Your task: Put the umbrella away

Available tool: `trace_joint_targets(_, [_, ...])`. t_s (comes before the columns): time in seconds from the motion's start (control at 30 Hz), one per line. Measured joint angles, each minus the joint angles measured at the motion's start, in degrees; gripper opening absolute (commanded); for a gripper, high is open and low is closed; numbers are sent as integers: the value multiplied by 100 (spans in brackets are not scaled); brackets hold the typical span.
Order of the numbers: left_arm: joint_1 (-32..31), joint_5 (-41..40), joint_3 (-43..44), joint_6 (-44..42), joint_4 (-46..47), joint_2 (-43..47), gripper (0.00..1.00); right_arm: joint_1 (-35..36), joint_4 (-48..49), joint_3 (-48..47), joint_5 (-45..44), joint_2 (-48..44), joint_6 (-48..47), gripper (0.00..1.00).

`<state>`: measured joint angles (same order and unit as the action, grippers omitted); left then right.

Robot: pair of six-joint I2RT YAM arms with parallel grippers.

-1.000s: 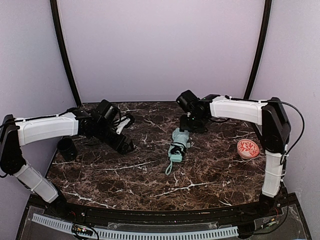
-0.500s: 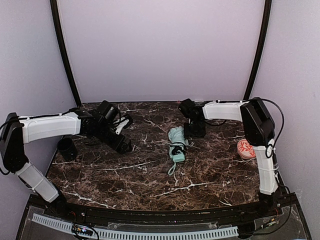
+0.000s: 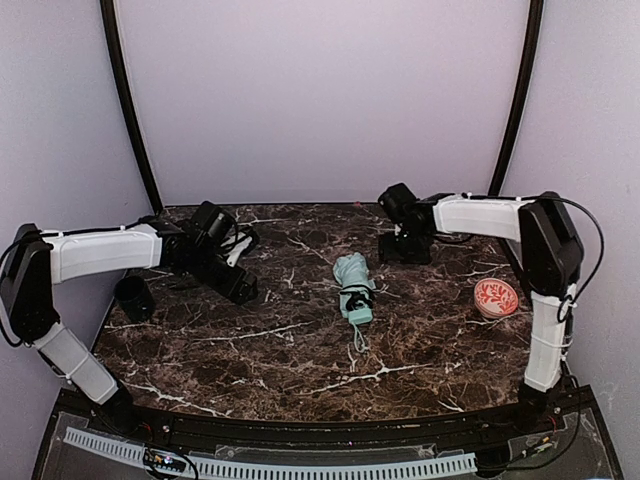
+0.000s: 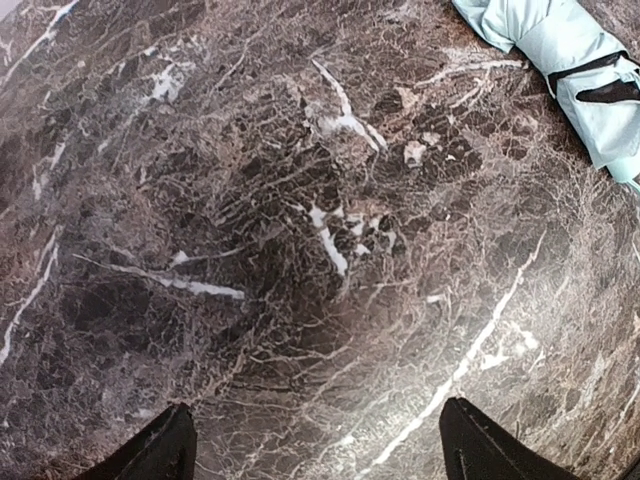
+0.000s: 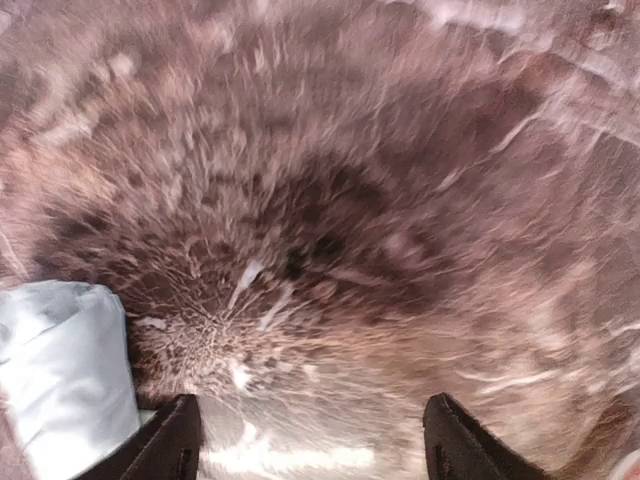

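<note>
Only cropped parts of the umbrella (image 3: 353, 288) show in wrist views; overhead it lies mid-frame on the surface (image 3: 250, 350). Left pincer (image 4: 318, 455) and right pincer (image 5: 312, 445) gape empty; the right has withdrawn upper-right.

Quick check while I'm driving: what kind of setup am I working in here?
Probably a staged robot test booth, not a real home: plain lilac backdrop walls on curved black poles, a marble-pattern table, and the left arm and right arm mounted at its near edge.
</note>
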<state>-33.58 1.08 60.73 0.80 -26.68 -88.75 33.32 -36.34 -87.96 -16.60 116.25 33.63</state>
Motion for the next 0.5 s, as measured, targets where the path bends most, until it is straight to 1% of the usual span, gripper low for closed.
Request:
trace_joint_targets(0.03, [7, -74, -57, -2, 107, 46, 89, -116, 129, 153, -4, -321, -140, 99])
trace_joint_targets(0.17, [225, -407, -431, -13, 564, 529, 93, -852, 957, 916, 35, -1895, -649, 100])
trace_joint_targets(0.23, [605, -483, -560, 42, 813, 807, 93, -1558, 1631, 1624, 177, -2922, -852, 100])
trace_joint_targets(0.27, [896, -494, -619, 111, 990, 942, 93, -1818, 1853, 1882, 216, -3268, -901, 100])
trace_joint_targets(0.3, [1244, -520, -699, 192, 1239, 1084, 93, -2256, 2299, 2354, 293, -3735, -951, 100])
trace_joint_targets(0.33, [1532, -586, -802, 247, 1519, 1209, 97, -2605, 2592, 2758, 304, -4116, -997, 100])
trace_joint_targets(0.4, [1998, -887, -1231, 310, 2299, 1488, 99, -3110, 3355, 3751, 238, -4861, -1165, 100])
trace_joint_targets(0.5, [2199, -1443, -2387, 216, 3849, 1943, 99, -3355, 4356, 5217, 114, -5761, -1436, 100])
